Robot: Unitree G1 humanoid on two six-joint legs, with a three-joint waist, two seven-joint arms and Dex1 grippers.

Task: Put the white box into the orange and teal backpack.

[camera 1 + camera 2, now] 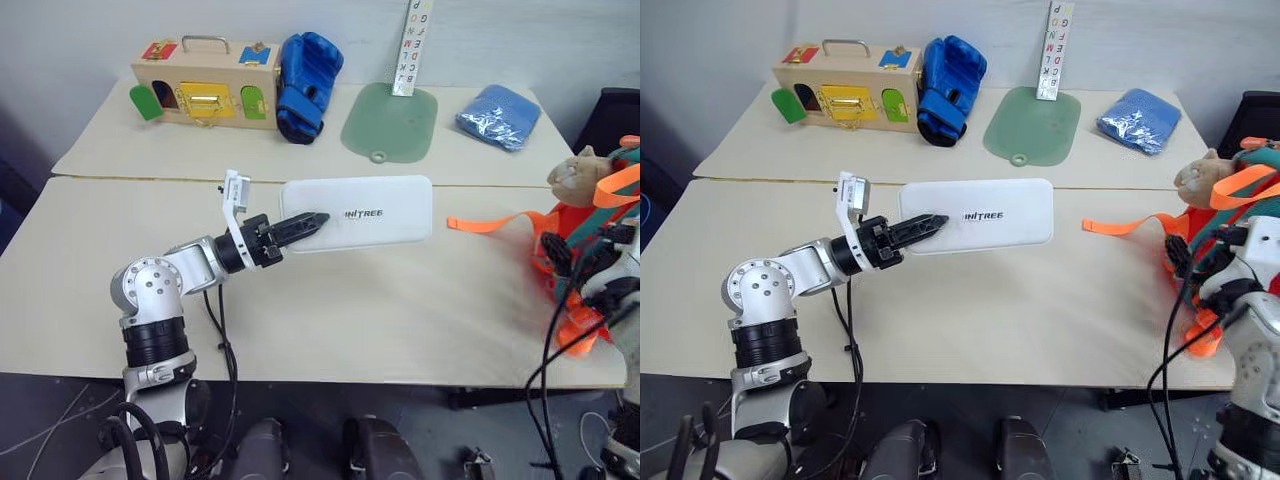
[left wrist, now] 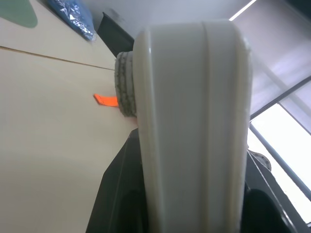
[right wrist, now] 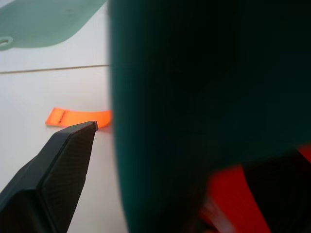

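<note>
White and flat, the white box (image 1: 366,214) has round corners and small dark letters on its top. It is lifted at the near-left end, over the middle of the pale wooden table (image 1: 380,320). The left gripper (image 1: 312,221) has its black fingers clamped on that end of the box. In the left wrist view the box (image 2: 194,126) stands tall and close between the fingers. The left arm reaches out from the left side, bent at the elbow, and the gripper points level, toward the right and a bit away.

At the right edge of the table is the orange and teal backpack (image 1: 590,215). A tan plush animal (image 1: 578,176) hangs at its top, and one orange strap (image 1: 490,223) lies flat on the table, pointing toward the box. The box and the backpack are well apart.

The right gripper (image 1: 1190,262) is close against the near-left side of the backpack. In the right wrist view one black finger (image 3: 58,170) sits beside the teal cloth (image 3: 204,97), with a wide gap, so its jaws are apart and hold nothing.

At the far side of the table are a wooden box with coloured doors (image 1: 205,85), a blue boxing glove (image 1: 306,85), a green mat (image 1: 390,120) and a blue cloth (image 1: 498,116).
</note>
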